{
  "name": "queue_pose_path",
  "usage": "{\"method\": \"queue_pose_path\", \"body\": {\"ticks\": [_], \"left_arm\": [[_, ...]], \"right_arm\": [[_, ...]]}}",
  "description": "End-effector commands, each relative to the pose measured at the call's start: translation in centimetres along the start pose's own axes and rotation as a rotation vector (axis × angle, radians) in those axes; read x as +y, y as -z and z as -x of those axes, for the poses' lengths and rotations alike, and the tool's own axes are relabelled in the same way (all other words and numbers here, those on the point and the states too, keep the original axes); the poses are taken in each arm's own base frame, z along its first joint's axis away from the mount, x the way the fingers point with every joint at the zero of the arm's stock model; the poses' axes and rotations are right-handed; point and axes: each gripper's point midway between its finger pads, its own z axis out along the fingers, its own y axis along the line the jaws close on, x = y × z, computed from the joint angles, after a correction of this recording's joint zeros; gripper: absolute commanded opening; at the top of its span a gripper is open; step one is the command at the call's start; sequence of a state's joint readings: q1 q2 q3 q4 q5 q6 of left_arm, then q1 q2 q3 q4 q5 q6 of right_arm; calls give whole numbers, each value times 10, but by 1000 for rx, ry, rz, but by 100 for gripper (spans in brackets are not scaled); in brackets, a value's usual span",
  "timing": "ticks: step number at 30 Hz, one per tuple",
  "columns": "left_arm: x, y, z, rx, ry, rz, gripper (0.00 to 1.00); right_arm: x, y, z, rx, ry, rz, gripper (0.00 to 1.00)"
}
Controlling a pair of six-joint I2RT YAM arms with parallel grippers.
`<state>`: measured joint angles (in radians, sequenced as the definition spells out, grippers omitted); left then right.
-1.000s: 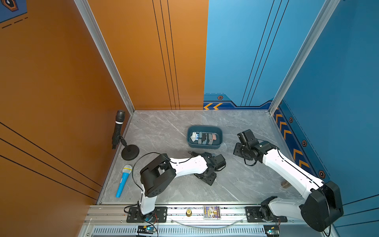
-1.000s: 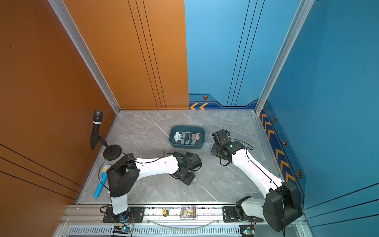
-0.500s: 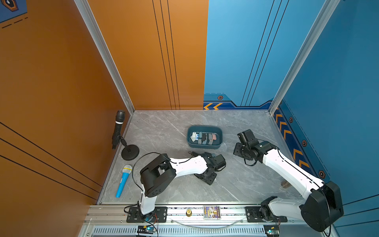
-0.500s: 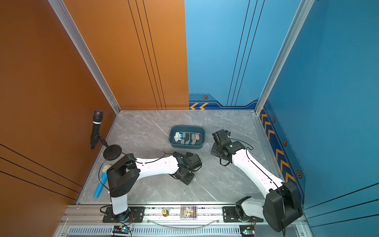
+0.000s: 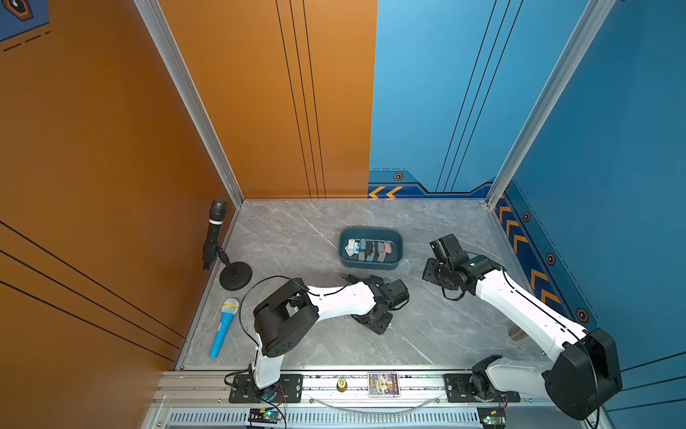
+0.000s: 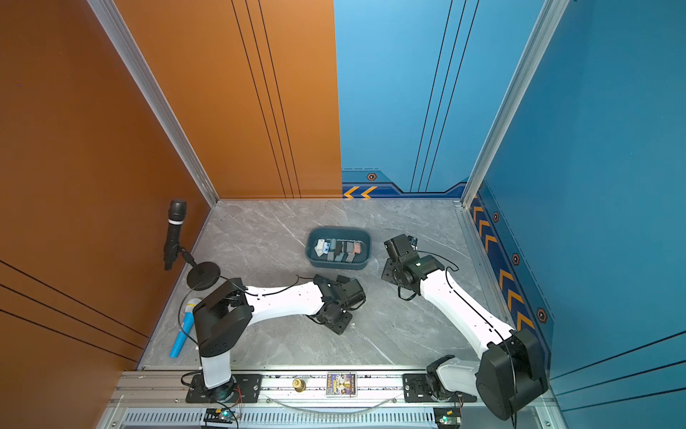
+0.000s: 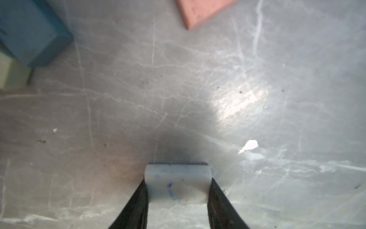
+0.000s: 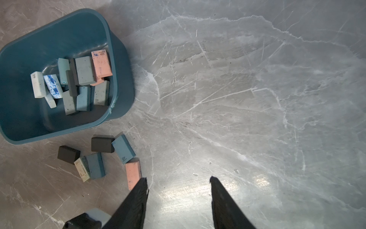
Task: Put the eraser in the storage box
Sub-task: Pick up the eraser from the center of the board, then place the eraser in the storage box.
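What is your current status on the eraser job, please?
Left gripper shut on white eraser. Right gripper open, empty. Storage box part-filled; loose erasers beside it, none on its rim.

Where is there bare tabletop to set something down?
Bare: between the storage box and the back wall, and between it and the microphone stand. Crowded: the box's near side, with loose erasers and the left gripper gripping a white eraser.

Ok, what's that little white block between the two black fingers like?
The white eraser is a small rubbery-looking block with rounded edges, smudged with blue marks and tiny specks. It seems to rest on the grey marbled table, with a dark shadow just beyond it. The left end effector pinches it, pressing on both of its sides. Nothing else touches it.
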<state>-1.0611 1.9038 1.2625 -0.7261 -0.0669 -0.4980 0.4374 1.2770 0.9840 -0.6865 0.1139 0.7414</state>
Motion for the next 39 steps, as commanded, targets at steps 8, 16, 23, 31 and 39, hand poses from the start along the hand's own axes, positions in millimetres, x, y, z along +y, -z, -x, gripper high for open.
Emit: {"method": "queue_pose_path", "body": {"ticks": [8, 16, 23, 31, 39], "left_arm": [[9, 7, 0, -5, 28, -3, 45], [10, 22, 10, -43, 51, -34, 45], [15, 41, 26, -96, 84, -70, 46], [34, 81, 79, -199, 202, -166, 46], [85, 109, 140, -319, 296, -133, 46]], "right_arm": [[-7, 3, 3, -30, -29, -18, 53], [-7, 3, 3, -28, -28, -20, 53], [-8, 1, 3, -26, -29, -24, 53], [-8, 1, 4, -27, -30, -21, 53], [-15, 2, 5, -27, -39, -31, 53]]}}
